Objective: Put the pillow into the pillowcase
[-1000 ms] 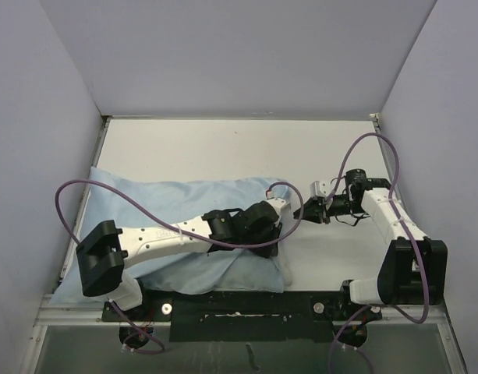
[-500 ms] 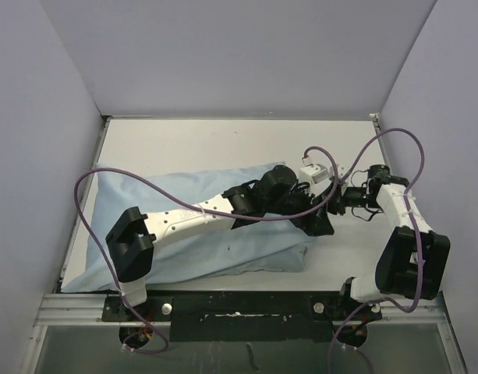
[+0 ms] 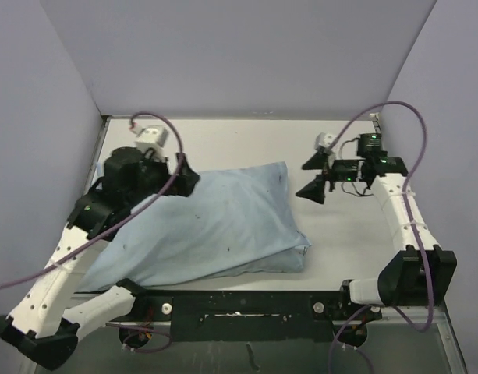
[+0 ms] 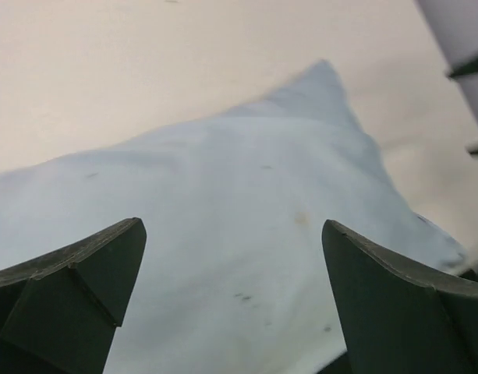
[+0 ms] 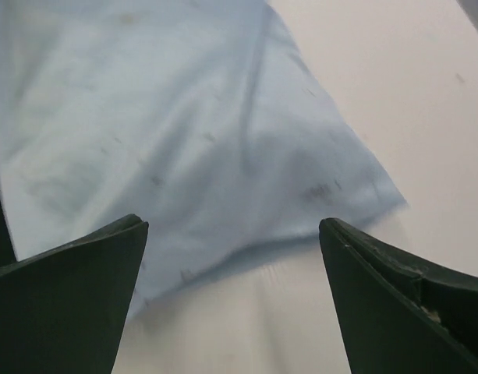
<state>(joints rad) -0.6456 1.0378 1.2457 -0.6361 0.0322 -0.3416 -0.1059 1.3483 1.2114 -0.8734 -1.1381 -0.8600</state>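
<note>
Pillowcase (image 3: 215, 226): thin, wrinkly light-blue fabric sleeve, lying plump and slanted across the left and middle of the flat white table (image 3: 223, 144), with tiny dark specks on top.
Pillow: the off-white cushion is hidden (only the case's fullness shows).
Left gripper (image 4: 232, 230): dark two-finger claw, jaws spread wide and gripping nothing, poised over the middle of the case's far edge.
Right gripper (image 3: 309, 178): jaws spread wide and empty, over bare table just beside the case's far right corner, apart from it.
</note>
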